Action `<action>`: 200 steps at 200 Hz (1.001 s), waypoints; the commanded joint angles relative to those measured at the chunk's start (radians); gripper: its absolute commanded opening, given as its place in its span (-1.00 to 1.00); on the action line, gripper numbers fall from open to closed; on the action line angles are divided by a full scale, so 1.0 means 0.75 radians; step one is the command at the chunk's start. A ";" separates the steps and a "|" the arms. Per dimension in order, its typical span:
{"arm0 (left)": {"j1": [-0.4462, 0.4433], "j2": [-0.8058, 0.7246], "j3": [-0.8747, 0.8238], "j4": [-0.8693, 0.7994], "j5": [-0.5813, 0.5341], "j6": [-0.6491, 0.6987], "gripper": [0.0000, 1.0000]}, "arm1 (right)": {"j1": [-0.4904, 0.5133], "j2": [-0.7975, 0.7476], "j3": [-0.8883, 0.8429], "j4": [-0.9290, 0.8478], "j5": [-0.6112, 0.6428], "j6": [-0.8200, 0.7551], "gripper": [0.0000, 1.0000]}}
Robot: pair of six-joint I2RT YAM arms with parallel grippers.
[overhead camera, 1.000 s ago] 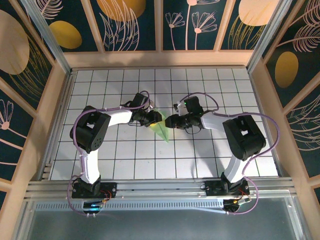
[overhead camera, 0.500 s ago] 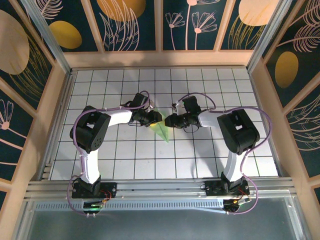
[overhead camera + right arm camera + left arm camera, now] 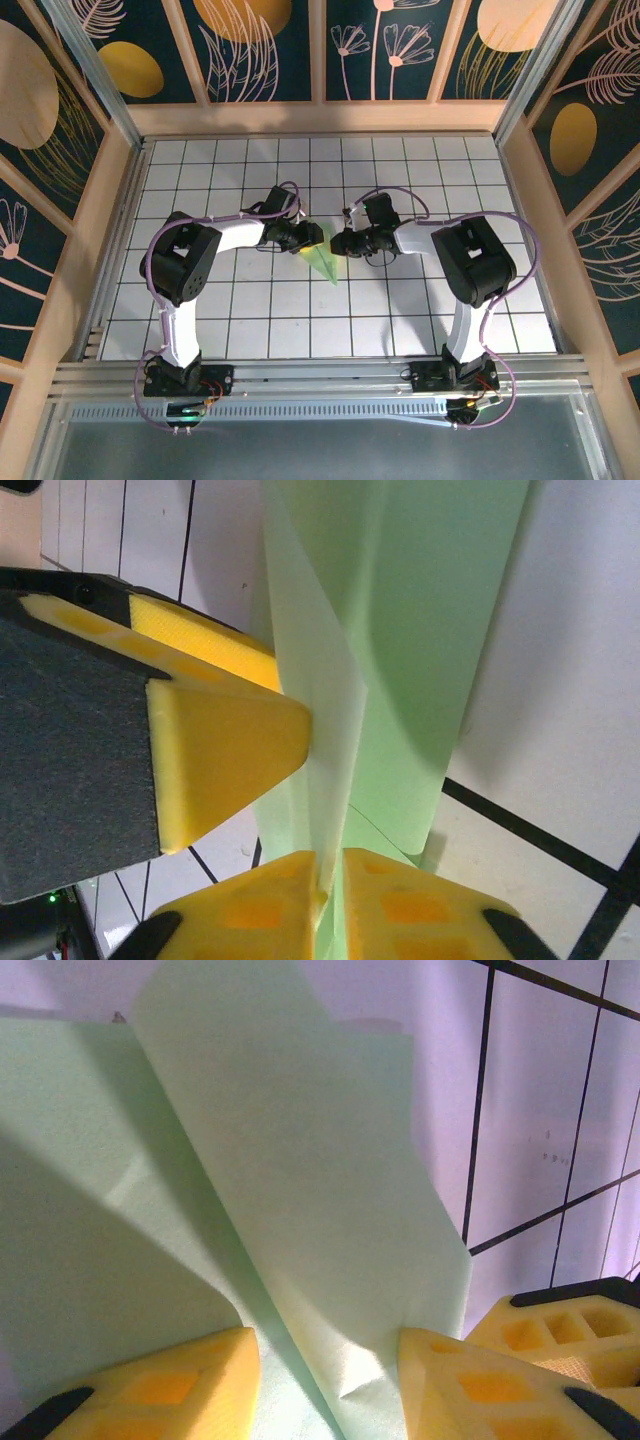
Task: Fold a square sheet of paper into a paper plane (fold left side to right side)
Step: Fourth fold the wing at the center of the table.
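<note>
Closing on raised flap of slim pale-green paper plane [image 3: 400, 630] with right gripper [image 3: 330, 865], straddling it with left gripper [image 3: 325, 1360] held apart

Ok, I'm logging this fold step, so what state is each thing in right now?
Pale-green paper sheet: folded into a narrow pointed shape, with one thin flap standing up.
Left hand: open, with its yellow fingers apart on either side of the paper's crease.
Right hand: nearly shut, closing on the raised flap.
</note>
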 commanded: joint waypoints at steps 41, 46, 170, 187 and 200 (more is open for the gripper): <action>0.007 0.076 -0.025 -0.109 -0.126 0.034 -0.16 | 0.011 0.043 0.045 -0.038 0.031 -0.028 -0.90; 0.008 0.076 -0.025 -0.109 -0.126 0.033 -0.16 | 0.011 0.045 0.044 -0.040 0.031 -0.030 -0.91; 0.007 0.078 -0.025 -0.111 -0.122 0.035 -0.16 | 0.027 0.096 0.072 -0.101 0.098 -0.054 -0.95; 0.007 0.078 -0.023 -0.109 -0.122 0.034 -0.16 | 0.029 0.104 0.070 -0.107 0.104 -0.054 -0.95; 0.007 0.078 -0.023 -0.109 -0.122 0.034 -0.16 | 0.031 0.108 0.064 -0.111 0.116 -0.054 -0.95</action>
